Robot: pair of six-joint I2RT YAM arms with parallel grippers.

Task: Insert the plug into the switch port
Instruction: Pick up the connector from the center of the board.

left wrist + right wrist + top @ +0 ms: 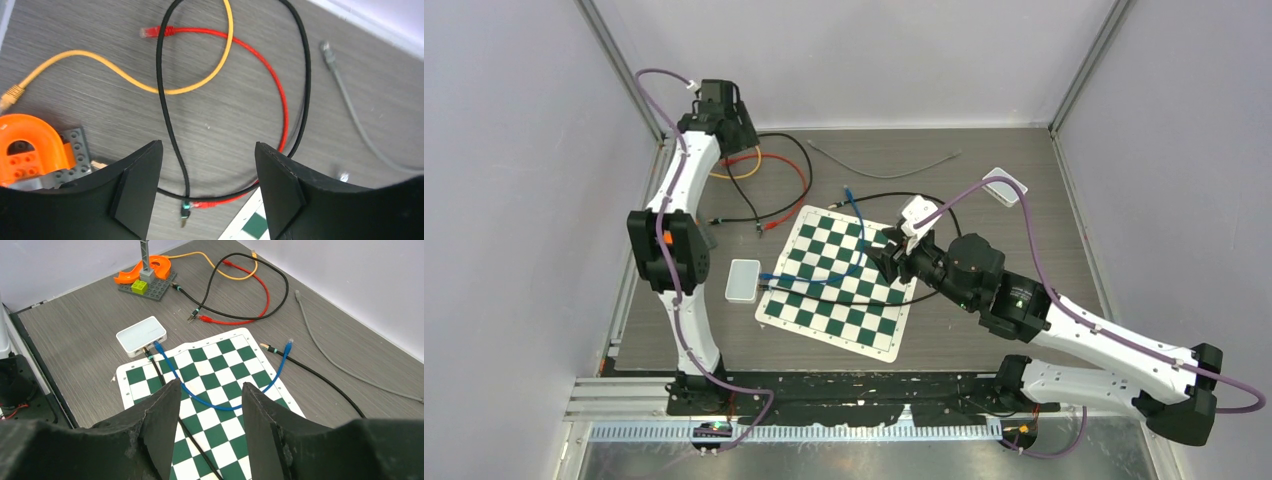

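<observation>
Grey cable (pixel 327 355), far end beyond left wrist frame edge

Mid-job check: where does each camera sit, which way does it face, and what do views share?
Top external: above and behind, looking down on the table; left arm and right arm show.
Left wrist: far-left corner, facing down at the red cable; its fingers frame the bottom.
Right wrist: over the chessboard, facing the switch; its fingers frame the bottom.
Shared: the red cable.
</observation>
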